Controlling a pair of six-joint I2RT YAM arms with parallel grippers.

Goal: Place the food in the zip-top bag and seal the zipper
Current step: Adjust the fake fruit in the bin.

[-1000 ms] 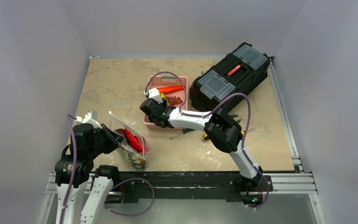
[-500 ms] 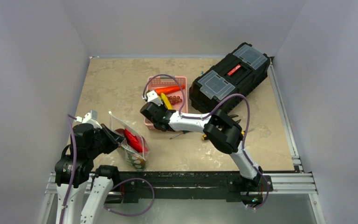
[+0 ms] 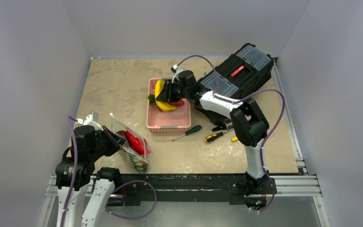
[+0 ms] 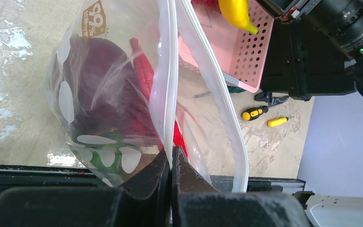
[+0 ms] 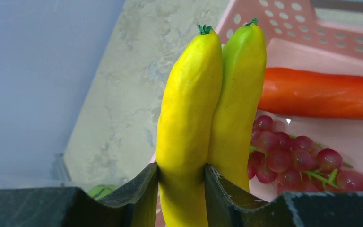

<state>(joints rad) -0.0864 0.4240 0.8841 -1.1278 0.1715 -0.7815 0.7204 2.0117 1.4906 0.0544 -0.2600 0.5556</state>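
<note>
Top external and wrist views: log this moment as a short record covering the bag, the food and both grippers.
left gripper: shut on the zip-top bag edge, holding it up
zipper: unsealed, mouth open
in bag: red piece
right gripper: shut on banana bunch, over the pink basket
in basket: carrot, grapes

You see a pink lattice basket at the centre of the overhead view, on the beige bench. A black toolbox lies slanted at upper right. Right of the basket's lower edge, three screwdrivers lie in a row: green-handled, yellow-and-black-handled, yellow-handled.
</note>
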